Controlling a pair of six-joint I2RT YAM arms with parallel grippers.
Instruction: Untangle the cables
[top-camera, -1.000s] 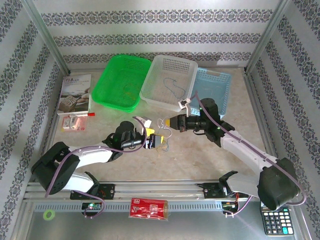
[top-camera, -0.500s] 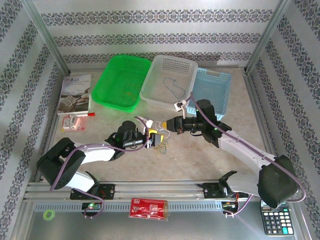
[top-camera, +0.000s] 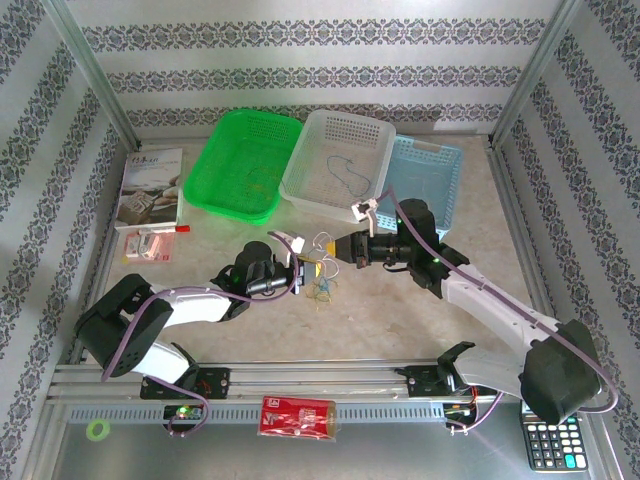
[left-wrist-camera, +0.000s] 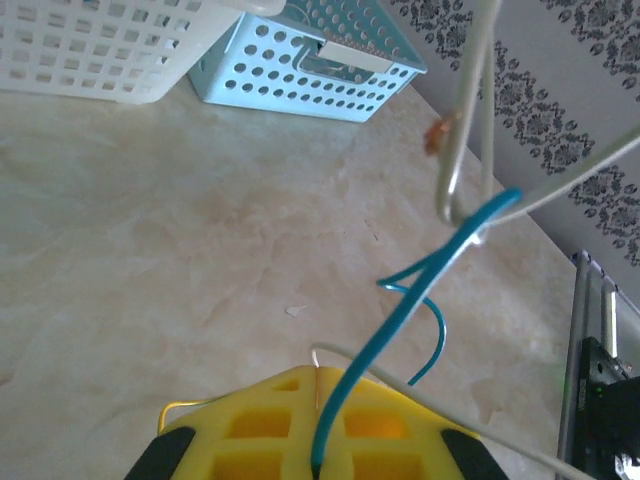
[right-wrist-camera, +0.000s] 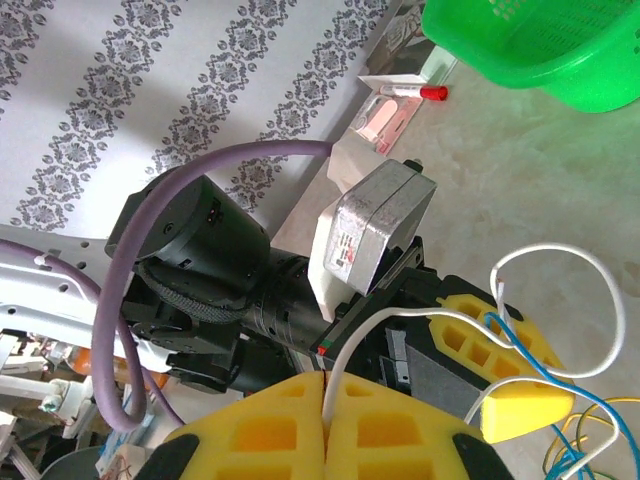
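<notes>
The cables are a small tangle (top-camera: 322, 285) of blue, yellow and white cords held up over the table between the two arms. My left gripper (top-camera: 303, 268) is shut on the blue cable (left-wrist-camera: 400, 300), which rises from its yellow pads (left-wrist-camera: 260, 430) and hooks round a white cable (left-wrist-camera: 460, 130). My right gripper (top-camera: 337, 247) is shut on the white cable (right-wrist-camera: 400, 315), whose loop arches over the left gripper (right-wrist-camera: 490, 360). Blue (right-wrist-camera: 520, 350) and yellow (right-wrist-camera: 575, 440) strands hang just beyond. The two grippers face each other, a few centimetres apart.
Green basket (top-camera: 225, 140), white basket (top-camera: 300, 165) with a thin cable (top-camera: 345, 172) inside, and blue basket (top-camera: 445, 160) line the back. A booklet (top-camera: 150, 187) and pink packet (top-camera: 147, 245) lie left. A red packet (top-camera: 297, 415) and calculator (top-camera: 548, 440) sit at the near edge.
The right gripper has moved left towards the left gripper with the white cable. The left gripper has closed, and the tangle now hangs below between them.
</notes>
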